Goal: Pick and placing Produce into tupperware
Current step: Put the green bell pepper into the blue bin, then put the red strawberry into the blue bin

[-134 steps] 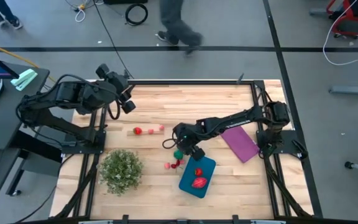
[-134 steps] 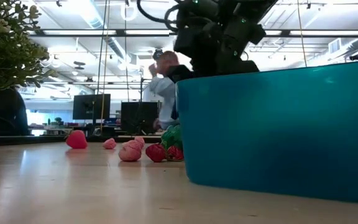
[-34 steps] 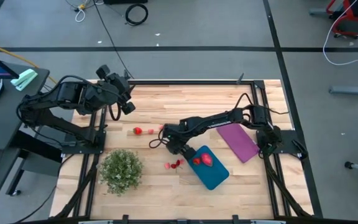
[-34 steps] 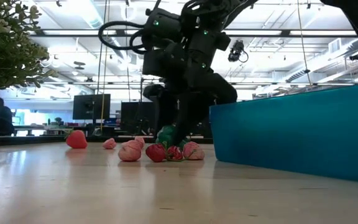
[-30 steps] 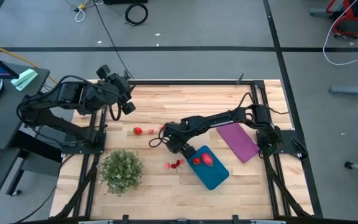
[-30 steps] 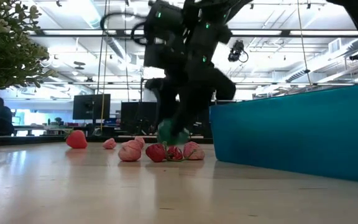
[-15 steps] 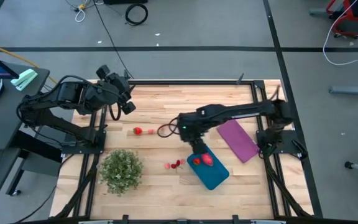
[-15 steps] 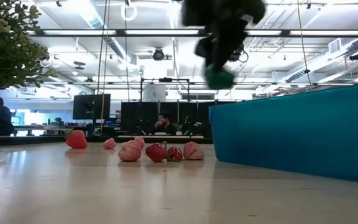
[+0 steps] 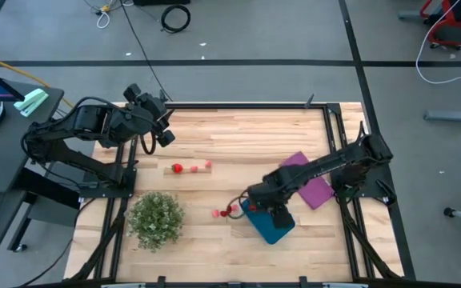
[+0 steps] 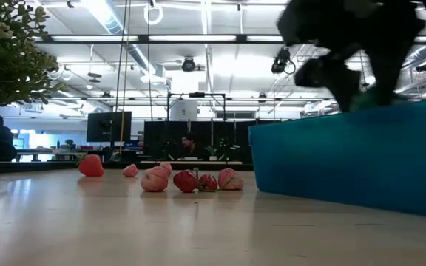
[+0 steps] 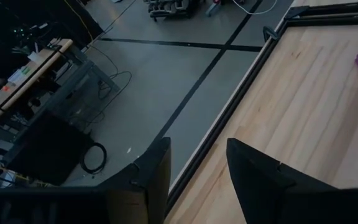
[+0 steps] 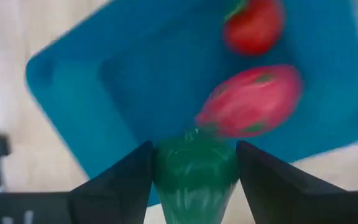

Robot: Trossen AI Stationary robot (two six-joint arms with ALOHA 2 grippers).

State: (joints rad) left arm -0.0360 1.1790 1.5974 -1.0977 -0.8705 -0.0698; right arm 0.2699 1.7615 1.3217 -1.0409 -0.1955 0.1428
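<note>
**Green piece poised over the tub**

The green produce (image 12: 194,167) sits clamped in my right gripper (image 12: 194,163), above the teal tupperware (image 9: 272,228) holding two red pieces (image 12: 252,101). Released off-centre, it could bounce out. My left gripper (image 11: 194,163) idles part-open at the table's far corner.

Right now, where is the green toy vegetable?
The green toy vegetable is held between the right gripper's fingers, above the teal tupperware, next to the two red pieces inside.
</note>
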